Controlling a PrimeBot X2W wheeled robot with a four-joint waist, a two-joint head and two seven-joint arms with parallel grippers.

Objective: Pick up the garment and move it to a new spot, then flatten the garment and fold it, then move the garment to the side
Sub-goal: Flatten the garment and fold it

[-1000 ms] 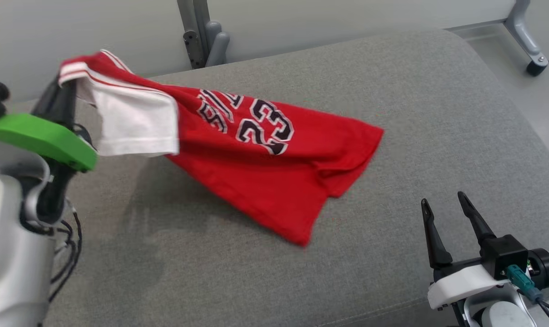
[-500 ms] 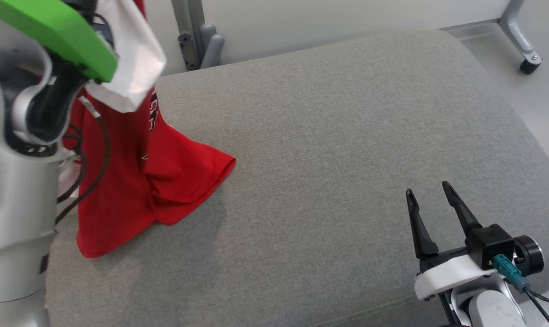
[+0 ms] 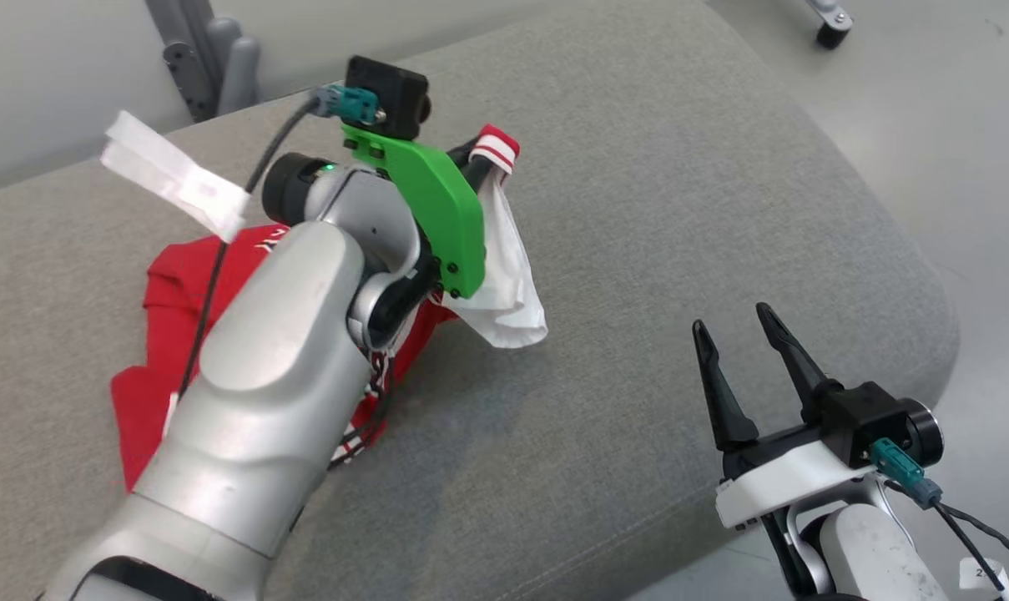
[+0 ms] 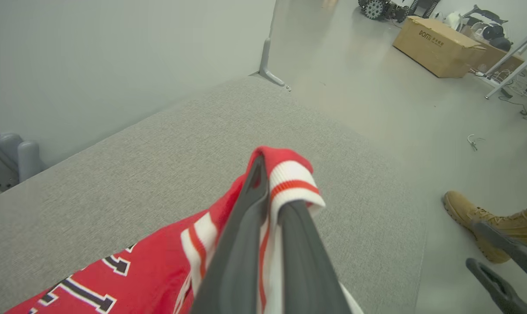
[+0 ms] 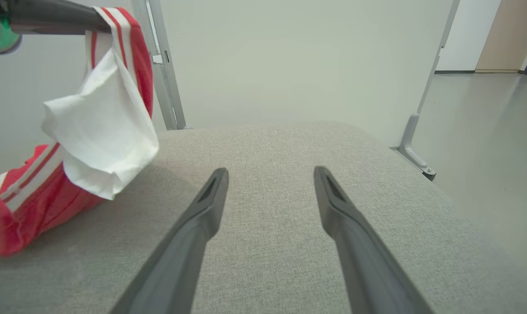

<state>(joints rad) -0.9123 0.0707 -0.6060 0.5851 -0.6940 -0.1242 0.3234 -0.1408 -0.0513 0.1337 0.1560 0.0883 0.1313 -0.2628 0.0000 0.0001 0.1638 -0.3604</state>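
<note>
- Left gripper (image 4: 270,196): jaws clamped narrow on the striped cuff (image 3: 497,148) of the garment (image 3: 166,292). Fabric is squeezed between both fingers and the cuff folds over the tips.
- The gripper is raised off the cushion (image 3: 638,209), fingers pointing toward 1 o'clock in the head view, with a green bracket (image 3: 437,200) on the wrist.
- White sleeve (image 3: 504,284) hangs from the grip toward 6 o'clock. Its lower hem is close to the cushion; can't tell if it touches.
- The garment is a red jersey with white and red stripes and dark lettering. Its bulk lies crumpled on the cushion at 8 o'clock from the left gripper, partly hidden under the left forearm (image 3: 270,351).
- Right gripper (image 3: 731,317): jaws spread wide with nothing between them. It sits at 4 o'clock from the left gripper, well apart from the garment. Its fingers point to 12 o'clock over the cushion's near edge.
- The cushion is grey fabric with a rounded corner at 3 o'clock in the head view.
- White tape tag (image 3: 174,175) sticks out at 10 o'clock from the left forearm.
- Pale floor (image 3: 930,125) lies beyond the cushion, with a caster (image 3: 829,35) at 1 o'clock by the top edge.
- In the left wrist view, a person's tan boot (image 4: 477,218) stands on the floor at 4 o'clock, and a cardboard box (image 4: 437,39) is at 1 o'clock.
</note>
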